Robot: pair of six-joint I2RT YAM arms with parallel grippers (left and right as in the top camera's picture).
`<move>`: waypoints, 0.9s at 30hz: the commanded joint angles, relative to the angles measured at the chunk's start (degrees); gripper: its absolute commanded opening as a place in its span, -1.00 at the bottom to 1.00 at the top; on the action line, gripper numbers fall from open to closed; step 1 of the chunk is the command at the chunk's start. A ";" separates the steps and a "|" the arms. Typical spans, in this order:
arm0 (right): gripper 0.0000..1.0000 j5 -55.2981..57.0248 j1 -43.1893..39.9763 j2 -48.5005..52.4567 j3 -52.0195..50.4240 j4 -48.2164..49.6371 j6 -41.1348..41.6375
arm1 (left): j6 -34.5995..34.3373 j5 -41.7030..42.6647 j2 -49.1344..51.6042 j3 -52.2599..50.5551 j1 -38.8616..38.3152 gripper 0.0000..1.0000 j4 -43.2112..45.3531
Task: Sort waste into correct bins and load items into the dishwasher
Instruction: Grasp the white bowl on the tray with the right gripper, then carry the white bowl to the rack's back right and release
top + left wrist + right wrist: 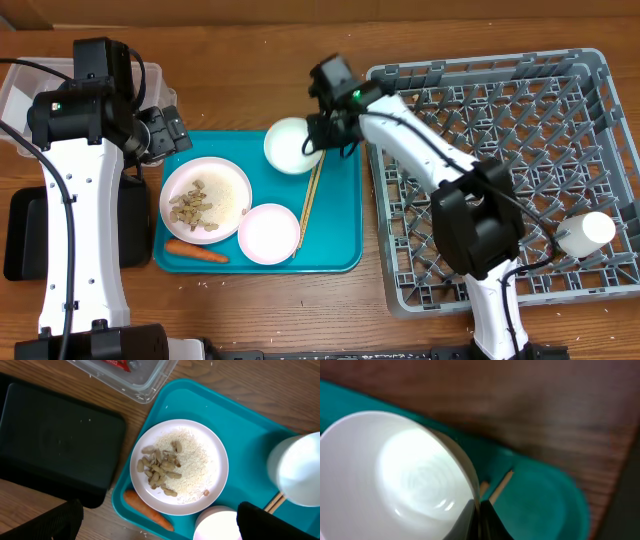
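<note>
Gripping the rim of the glossy round white bowl (288,146), the right gripper (320,143) is clenched on its right edge. The bowl sits at the far right corner of the rectangular teal plastic tray (340,230), mouth up.

Two pale wooden chopsticks (309,205) lie beside it, their long axis running near to far. The orange carrot (197,252) lies crosswise at the near edge.

The round white plate (168,190) holds rice and brownish scraps. A small round pale pink dish (268,233) is empty.

Only the overhead view shows the grey lattice dishwasher rack (500,130), which holds one white cup (588,232). The left wrist view shows the left gripper (160,510) spread wide above the plate.
</note>
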 commanded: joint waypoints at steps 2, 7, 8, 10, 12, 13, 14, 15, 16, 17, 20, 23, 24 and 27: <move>-0.92 0.68 -4.92 -2.93 13.99 -6.03 -3.48 | -1.05 -0.94 0.33 0.42 0.09 0.99 0.09; -0.92 11.85 -10.12 -5.44 27.19 -17.33 -4.46 | -1.03 -0.94 0.33 0.42 0.09 1.00 0.04; -0.92 17.31 -11.45 -5.92 28.98 -19.32 -4.46 | -1.03 -0.92 0.33 0.42 0.09 1.00 0.02; -0.92 29.70 -13.84 -6.56 30.27 -21.57 -4.42 | -1.03 -0.92 0.31 0.42 0.09 0.99 0.00; -0.92 48.96 -16.83 -6.71 30.27 -23.43 -1.31 | -1.03 -0.92 0.31 0.42 0.09 0.99 0.02; -0.92 63.69 -19.08 -6.64 29.97 -26.43 8.26 | -1.03 -0.92 0.33 0.42 0.09 1.00 0.02; -0.92 72.67 -21.24 -6.64 29.44 -30.27 18.82 | -1.03 -0.92 0.33 0.42 0.09 1.00 0.00; -0.92 75.69 -22.71 -6.64 29.38 -32.81 24.06 | -1.01 -0.92 0.33 0.42 0.09 1.00 -0.07; -0.92 76.81 -23.69 -6.64 29.38 -34.38 26.91 | -1.01 -0.94 0.33 0.42 0.09 1.00 -0.17; -0.92 77.07 -25.66 -6.64 29.33 -36.74 30.73 | -1.01 -0.94 0.33 0.42 0.09 1.00 -0.31; -0.92 77.83 -30.36 -6.64 28.39 -40.15 35.63 | -0.98 -0.94 0.33 0.42 0.09 0.99 -0.81; -0.92 82.60 -35.23 -6.64 25.83 -42.40 38.53 | -0.98 -0.94 0.33 0.42 0.09 1.00 -0.94; -0.92 83.14 -36.17 -6.64 25.03 -42.36 38.56 | -1.01 -0.94 0.31 0.42 0.09 0.99 -0.94; -0.92 83.25 -38.42 -6.64 21.55 -41.94 39.85 | -0.98 -0.94 0.33 0.42 0.09 0.99 -0.98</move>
